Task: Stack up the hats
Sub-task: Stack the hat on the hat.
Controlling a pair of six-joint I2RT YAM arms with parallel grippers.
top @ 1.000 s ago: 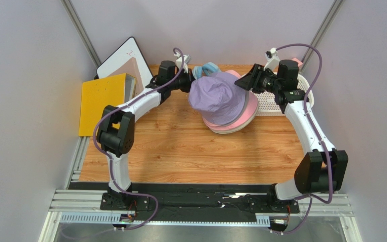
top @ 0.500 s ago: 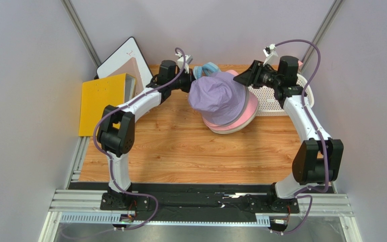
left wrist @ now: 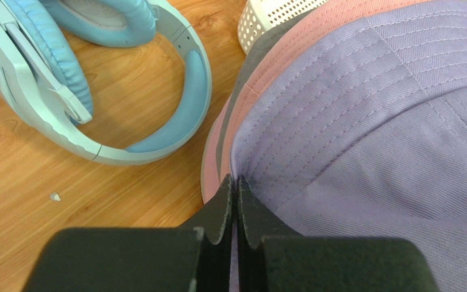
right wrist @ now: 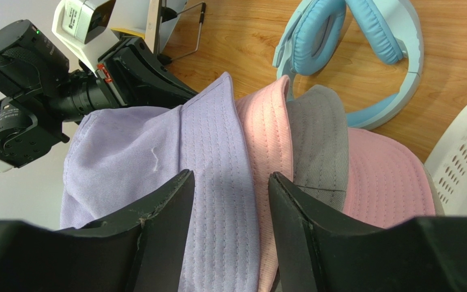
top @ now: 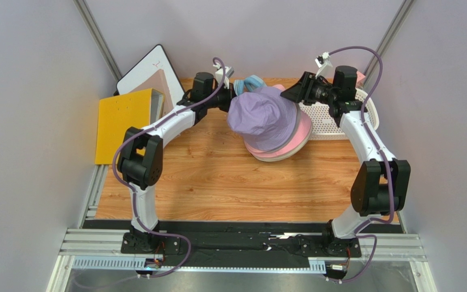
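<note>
**Soft Hats Piled at the Far Side of the Table, Brims Judged the Place to Be Gripped**

A lavender hat (top: 263, 115) was seen on top of the pile, on the far part of the wooden table (top: 217, 182). Beneath it, fanned brims were shown: a pink hat (right wrist: 263, 134), a grey hat (right wrist: 318, 140) and a lower pink hat (right wrist: 382, 176).

All were made of woven cotton-like cloth. The brims were stiffened by rows of close stitching, and the crowns were left limp and creased. The hats were judged to be light, floppy and not at all fragile or slippery. A crown would likely be crumpled if gripped, so the stitched brim edge was judged the firmer hold.

The left hand (left wrist: 236, 188) was clenched tight, its tips set against the lavender brim's edge. Whether cloth was pinched between them could not be told. The right hand (right wrist: 231, 177) was held released over the opposite side of the same brim, with nothing gripped.

Padded light blue headphones (left wrist: 193, 79) of smooth plastic were lying just beside the pile, and a white perforated basket (top: 333, 125) was partly covered by the brims.
</note>
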